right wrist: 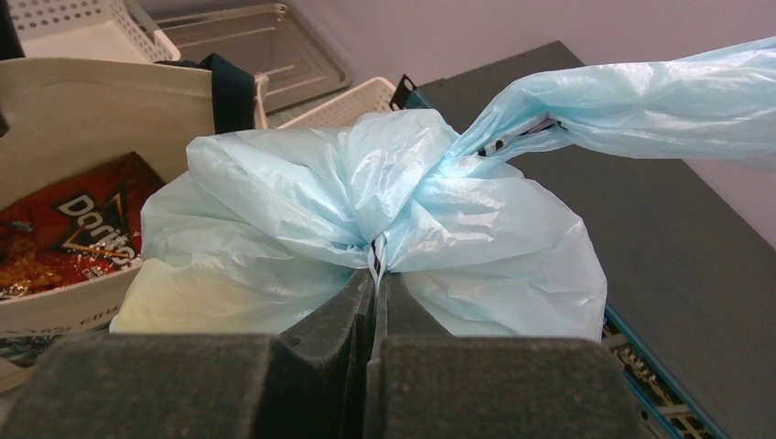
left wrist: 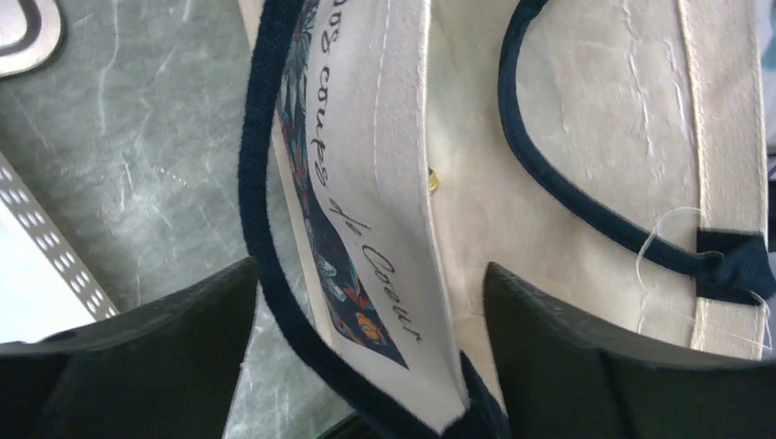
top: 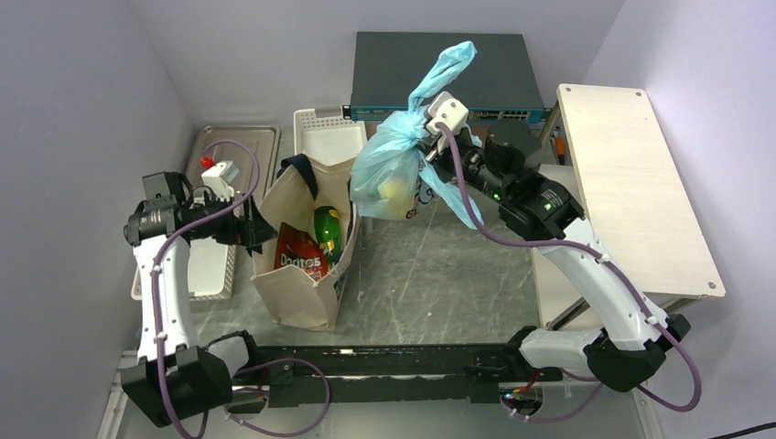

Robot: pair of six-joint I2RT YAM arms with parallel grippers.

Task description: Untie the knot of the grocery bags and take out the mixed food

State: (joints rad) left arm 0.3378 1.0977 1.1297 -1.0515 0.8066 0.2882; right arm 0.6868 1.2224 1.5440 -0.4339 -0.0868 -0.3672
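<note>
My right gripper (right wrist: 375,274) is shut on a fold of the light-blue grocery bag (right wrist: 274,210) just under its knot (right wrist: 403,178). It holds the bag (top: 389,169) in the air at the back of the table (top: 430,265). One handle tail (top: 448,69) sticks up. A yellow fruit (top: 395,194) shows through the plastic. The beige tote (top: 307,265) stands below with a red Doritos bag (top: 300,258) and a green item (top: 328,230) inside. My left gripper (left wrist: 368,267) is open, with the tote's rim (left wrist: 403,183) and dark strap (left wrist: 261,229) between its jaws.
A metal tray (top: 240,144) and a white perforated basket (top: 328,139) lie behind the tote. A dark network switch (top: 439,69) sits at the back wall. A pale wooden board (top: 631,183) covers the right side. Another white basket (top: 212,267) lies under my left arm.
</note>
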